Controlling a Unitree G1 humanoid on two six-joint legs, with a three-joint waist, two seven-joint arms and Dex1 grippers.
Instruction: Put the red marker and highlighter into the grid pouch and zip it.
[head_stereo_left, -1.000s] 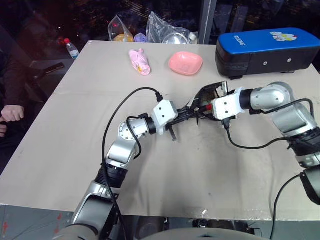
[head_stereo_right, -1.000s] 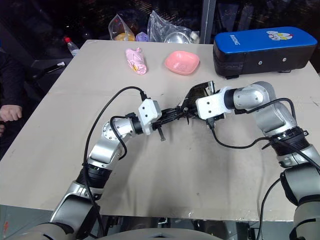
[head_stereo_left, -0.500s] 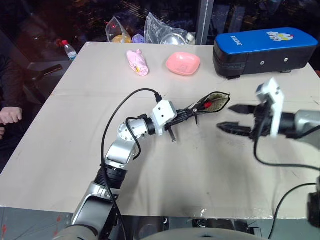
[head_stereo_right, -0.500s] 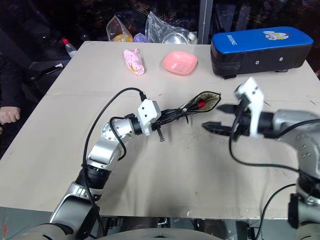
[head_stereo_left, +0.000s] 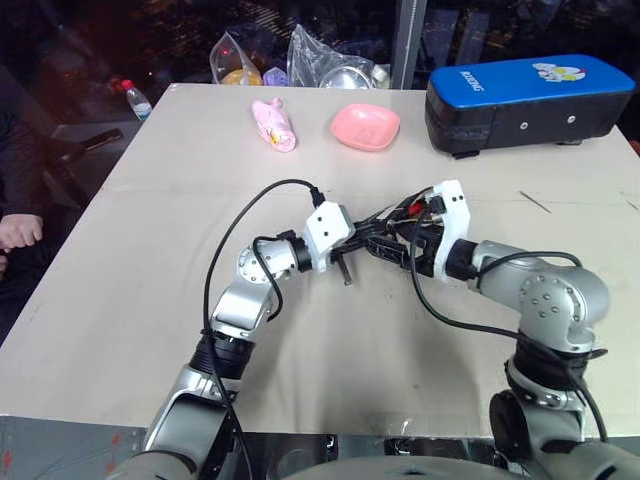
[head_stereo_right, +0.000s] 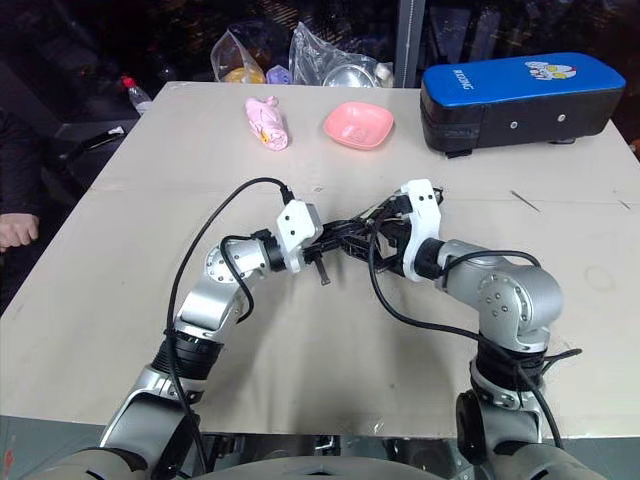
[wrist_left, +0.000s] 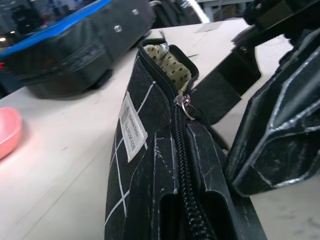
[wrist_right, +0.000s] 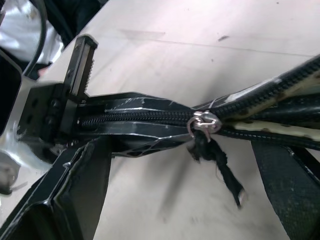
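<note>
Item one, the grid pouch (wrist_left: 150, 165): black fabric with white grid lines and a small white label, held off the table (head_stereo_left: 140, 300) at mid-table, between my two arms. I see its zipper run shut along the stretch nearest my left tool, with the slider and its black pull (wrist_right: 202, 125) partway along; past the slider the mouth gapes and shows a pale dotted lining. A red tip, the red marker (head_stereo_left: 413, 210), pokes from that open end. I cannot make out the highlighter.

Item two, left tool (head_stereo_left: 372, 240): pressed together, pinching the closed end of the pouch, pointing roughly level toward my right.

Item three, right tool (head_stereo_left: 400, 242): its fingers stand spread on the same side of the pouch, near the slider, one black finger (wrist_right: 60, 200) on each side of the pull. I cannot tell whether they touch it.

Item four, surroundings on the far part of the table: a large blue-and-black case (head_stereo_left: 530, 100) at far right, a pink bowl (head_stereo_left: 366, 127) beside it, a pink packet (head_stereo_left: 275, 123) further left, clear plastic bags (head_stereo_left: 330, 65) at the far edge, a bottle (head_stereo_left: 137, 98) at the far-left corner. A person's hand (head_stereo_left: 18, 232) rests off the left edge.
</note>
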